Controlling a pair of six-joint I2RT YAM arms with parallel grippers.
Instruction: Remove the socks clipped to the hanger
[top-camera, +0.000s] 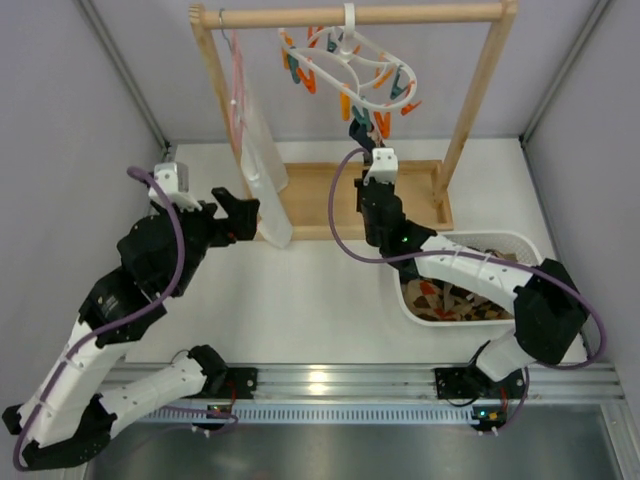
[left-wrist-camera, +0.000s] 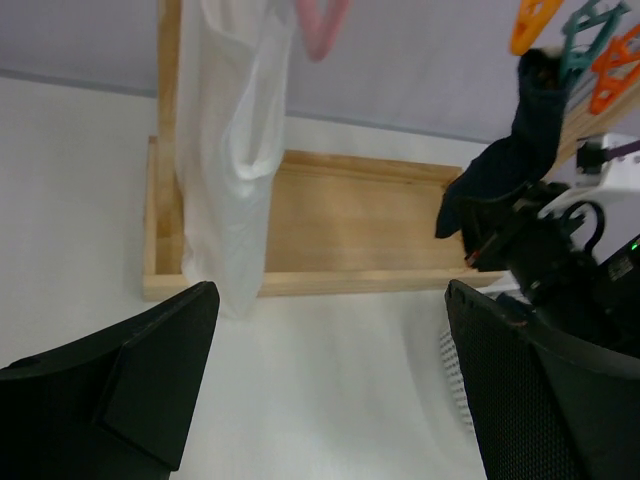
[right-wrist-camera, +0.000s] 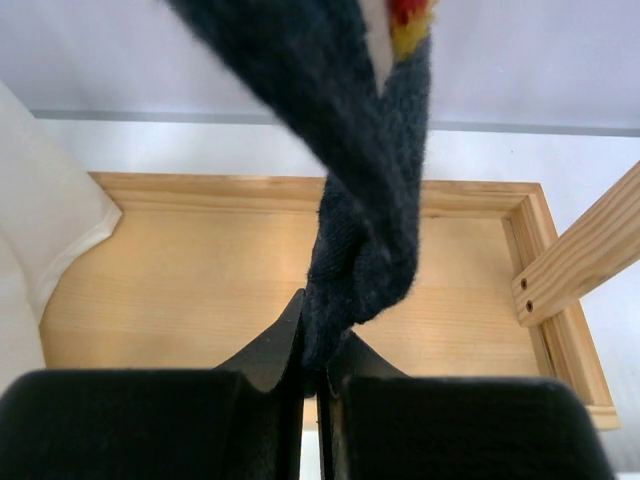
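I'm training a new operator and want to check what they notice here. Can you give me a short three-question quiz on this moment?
1. True or false: the right gripper is shut on the dark sock.
2. Multiple choice: the jaws of the left gripper are A) open, B) shut on the dark sock, C) out of view.
3. Fill in: the patterned socks lie in the white ____ beside the right arm.

Key: 1 true; 2 A; 3 basket.
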